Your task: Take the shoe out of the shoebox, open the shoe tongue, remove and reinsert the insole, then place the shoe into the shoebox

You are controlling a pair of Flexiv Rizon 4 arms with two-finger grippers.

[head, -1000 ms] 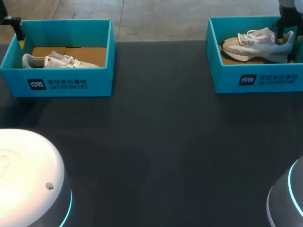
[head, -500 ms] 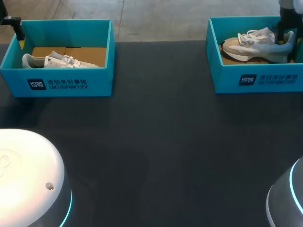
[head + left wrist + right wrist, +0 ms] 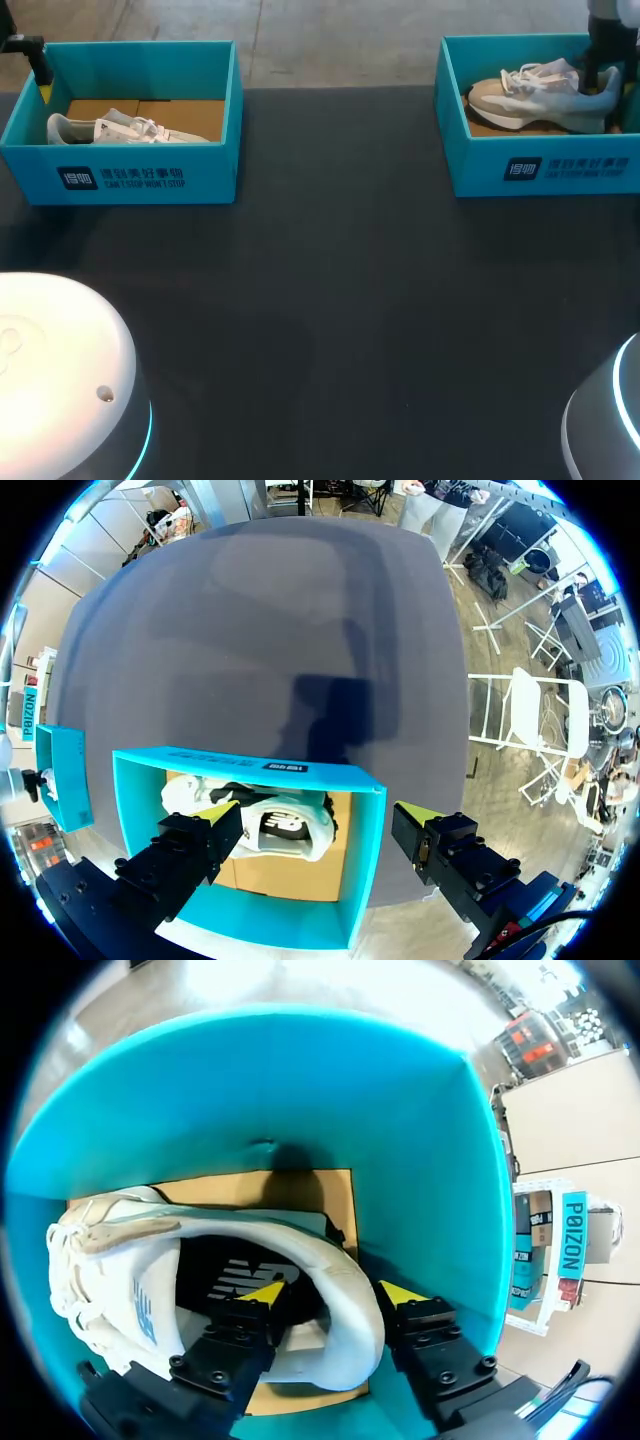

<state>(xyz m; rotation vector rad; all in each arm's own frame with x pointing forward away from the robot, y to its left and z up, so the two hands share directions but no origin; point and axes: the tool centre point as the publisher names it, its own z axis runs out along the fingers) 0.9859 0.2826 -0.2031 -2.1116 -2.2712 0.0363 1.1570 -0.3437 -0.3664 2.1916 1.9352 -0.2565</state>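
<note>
A grey-and-white shoe [image 3: 540, 95] lies in the teal shoebox [image 3: 540, 165] at the back right. My right gripper [image 3: 600, 65] reaches down into this box at the shoe's heel. In the right wrist view the right gripper [image 3: 332, 1292] is still part open around the shoe's heel, one finger inside the opening and the other outside the heel collar. A second white shoe [image 3: 120, 128] lies in the teal shoebox [image 3: 120, 175] at the back left. My left gripper [image 3: 315, 818] hangs open above that shoe [image 3: 285, 830], touching nothing.
The two boxes stand at the far corners of the dark table [image 3: 330, 300]. Brown cardboard [image 3: 300, 1190] lines the right box under the shoe. The left box's walls [image 3: 250, 770] leave free room around its shoe.
My right gripper's fingers have drawn in slightly on the heel, and the shoe has stayed where it was in its box. The left arm has not moved.
</note>
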